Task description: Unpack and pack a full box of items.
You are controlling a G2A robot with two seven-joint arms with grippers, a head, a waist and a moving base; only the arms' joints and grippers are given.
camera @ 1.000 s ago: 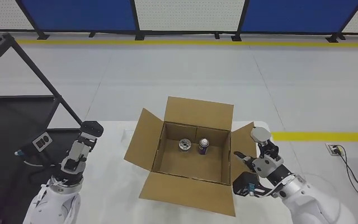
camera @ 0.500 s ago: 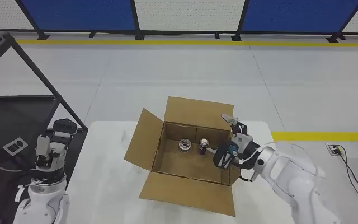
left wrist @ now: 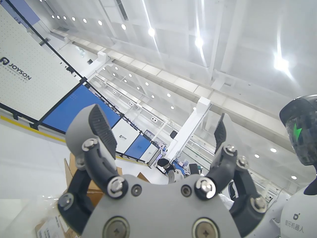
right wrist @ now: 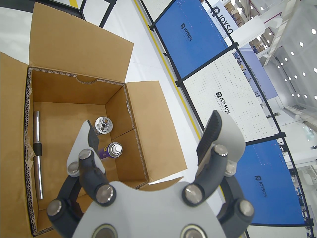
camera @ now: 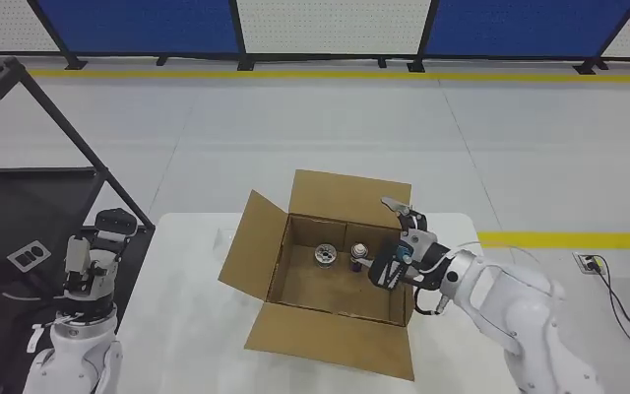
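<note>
An open cardboard box stands in the middle of the white table. Inside it are a round metal part and a purple spray can, both upright near the far wall. In the right wrist view the part and the can share the box with a metal rod lying flat. My right gripper hangs open over the box's right wall, close to the can, holding nothing. My left gripper is at the table's far left, pointing upward, open and empty.
A black metal frame stands just left of the table beside the left arm. The box's four flaps are folded outward, the front flap covering the table's near middle. Blue and white partition panels line the far floor.
My right gripper has risen from beside the box's right flap and swung in over the right wall towards the can. The left arm pulled back to the far left a second ago, then stayed still.
</note>
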